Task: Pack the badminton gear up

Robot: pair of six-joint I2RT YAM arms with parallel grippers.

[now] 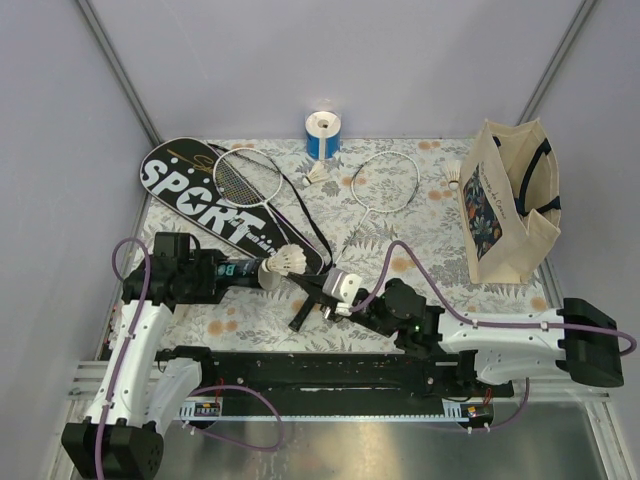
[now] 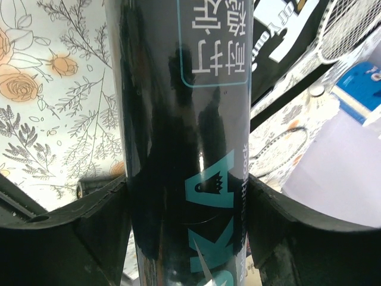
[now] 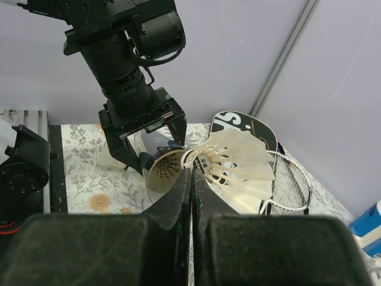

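Only wrist view shows right pincer (image 3: 191, 176) closed, seemingly nipping shuttlecock (image 3: 235, 167); left pincer (image 2: 187, 199) clamps tube (image 2: 178, 107).

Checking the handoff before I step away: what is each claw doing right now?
Left claw: closed on the black tube.
Right claw: shut, pinching the shuttlecock at the tube's mouth.

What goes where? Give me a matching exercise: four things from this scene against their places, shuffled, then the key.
1 black tube
2 near shuttlecock
3 blue-and-white roll
4 tote bag

A standing at the far middle
B clamped in the left tool
C standing at the far right
D pinched by the right tool at the tube's mouth

Pairs: 1-B, 2-D, 3-A, 4-C
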